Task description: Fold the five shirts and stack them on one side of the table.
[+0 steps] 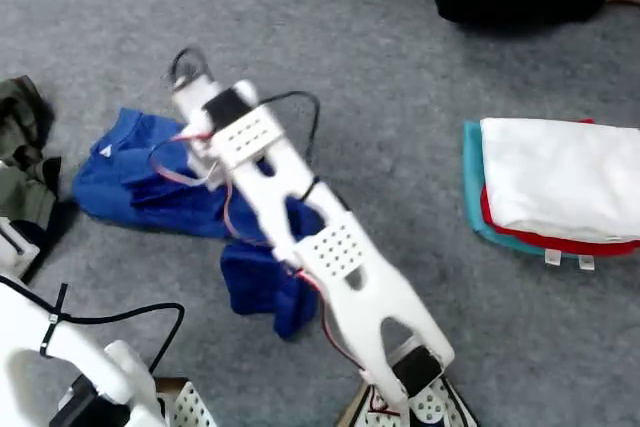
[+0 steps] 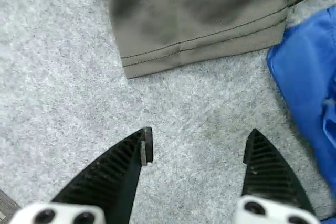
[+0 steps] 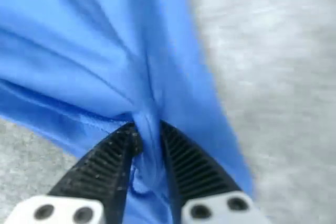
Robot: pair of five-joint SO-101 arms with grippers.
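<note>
Fingers of the right gripper are clamped on a thin fold of the crumpled blue fabric shirt; slippage is likely if it is pulled hard. The jaws of the left gripper are spread wide and empty.

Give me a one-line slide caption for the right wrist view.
Right gripper shut on a bunched fold of the blue shirt, grey table beside it.

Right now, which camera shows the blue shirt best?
High view: the crumpled blue shirt shows almost whole, under an arm. Right wrist view: a fold pinched in the right gripper. Left wrist view: its edge.
</note>
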